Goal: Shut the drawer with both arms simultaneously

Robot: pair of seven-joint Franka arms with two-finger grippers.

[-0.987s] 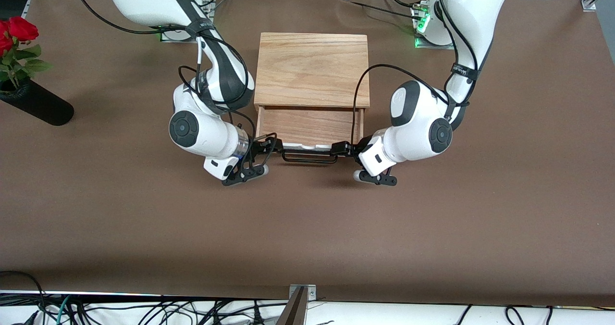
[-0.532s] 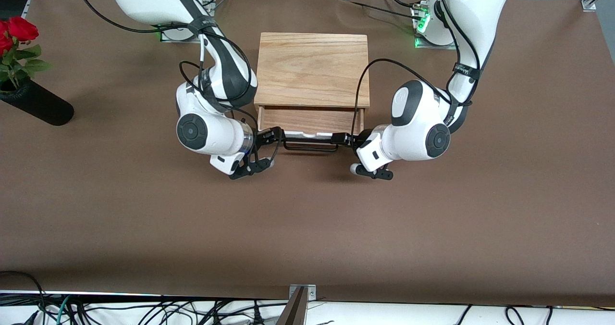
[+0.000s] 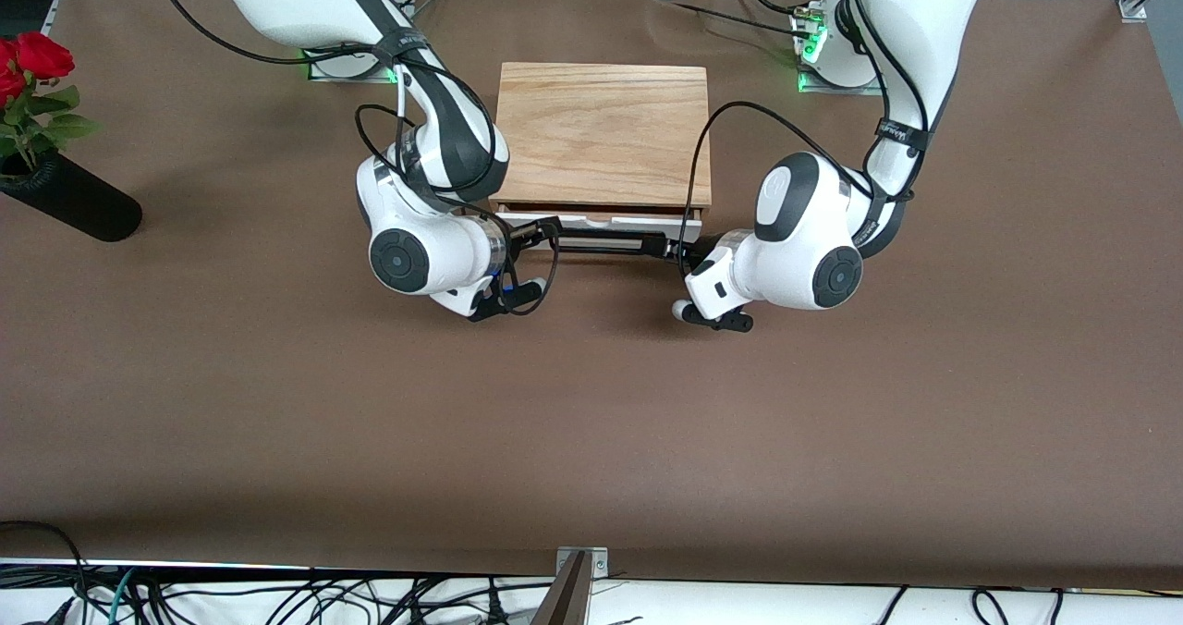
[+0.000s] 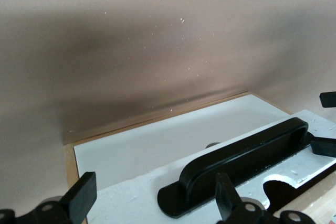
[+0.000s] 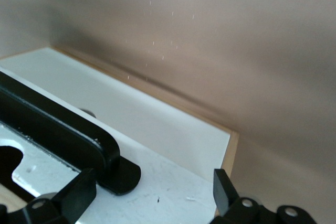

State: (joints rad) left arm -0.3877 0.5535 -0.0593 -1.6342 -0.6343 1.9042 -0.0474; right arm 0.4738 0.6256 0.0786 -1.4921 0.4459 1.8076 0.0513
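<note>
The light-wood box (image 3: 603,130) stands mid-table between the arms. Its drawer is pushed almost fully in: only the white front panel (image 3: 601,222) and the black wire handle (image 3: 601,245) show. My right gripper (image 3: 536,230) is open against the panel's end toward the right arm, its fingers (image 5: 79,192) straddling the handle's foot (image 5: 118,174) and the panel (image 5: 157,129). My left gripper (image 3: 667,248) is open against the other end, one finger (image 4: 227,198) at the handle (image 4: 241,158) on the panel (image 4: 147,145). Neither grips anything.
A black vase (image 3: 74,204) with red roses (image 3: 32,56) lies at the right arm's end of the table. A metal bracket (image 3: 578,565) sits at the table's edge nearest the front camera, with cables below it.
The drawer has slid into the box, from well open to almost shut. Both grippers moved with its front panel toward the box, still open.
</note>
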